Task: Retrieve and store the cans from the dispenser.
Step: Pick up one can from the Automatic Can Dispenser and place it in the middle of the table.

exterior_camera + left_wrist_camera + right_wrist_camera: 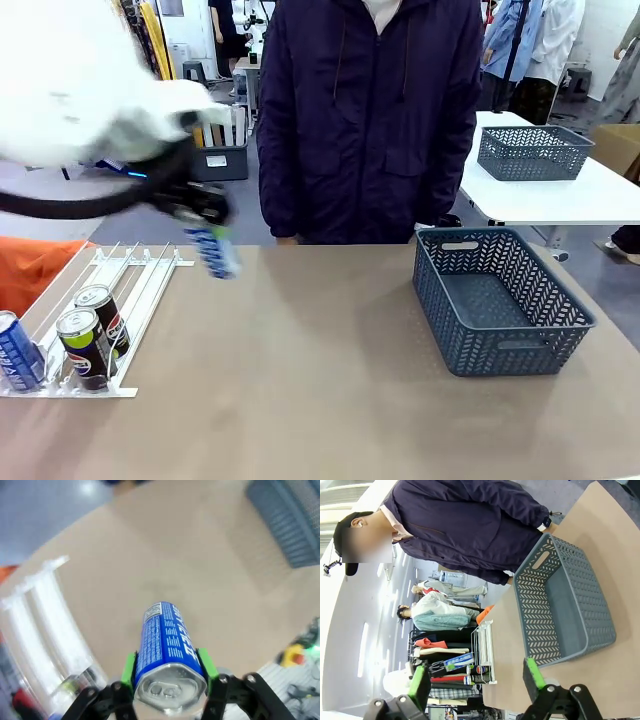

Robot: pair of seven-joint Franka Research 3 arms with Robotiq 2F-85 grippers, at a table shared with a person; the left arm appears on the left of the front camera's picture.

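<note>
Step in hand: transport leg. One can is out of the dispenser, not yet stored.

The left gripper (207, 232) hangs above the table (320, 420) at upper left of the front view, its arm motion-blurred. It pinches a blue can (217, 254), which tilts below it, clear of the tabletop. In the left wrist view the green pads (130, 667) press on both sides of the can's body near the silver lid. The lid faces the camera and the base points out over bare table. The grip looks centred.

The dispenser (130, 275) sits at lower left of the front view, near the held can. Its low end holds two black Pepsi cans (85, 345) and a second blue can (18, 352) at the frame's left edge. The upper lanes are bare.

The grey basket (505, 355) sits at right of the front view, well apart from the held can, its floor bare. A person (370, 120) in a dark jacket stands behind the far table edge, at centre.

The right gripper (476, 680), at the bottom of the right wrist view, has its fingers spread wide with nothing between them. The basket is beyond it.

Next move, judged: carry the can rightward across the table, lower it onto the bare tabletop left of the basket, then let go. The can is tilted, so it will need straightening to stand on its base. Three cans are then left to fetch.
</note>
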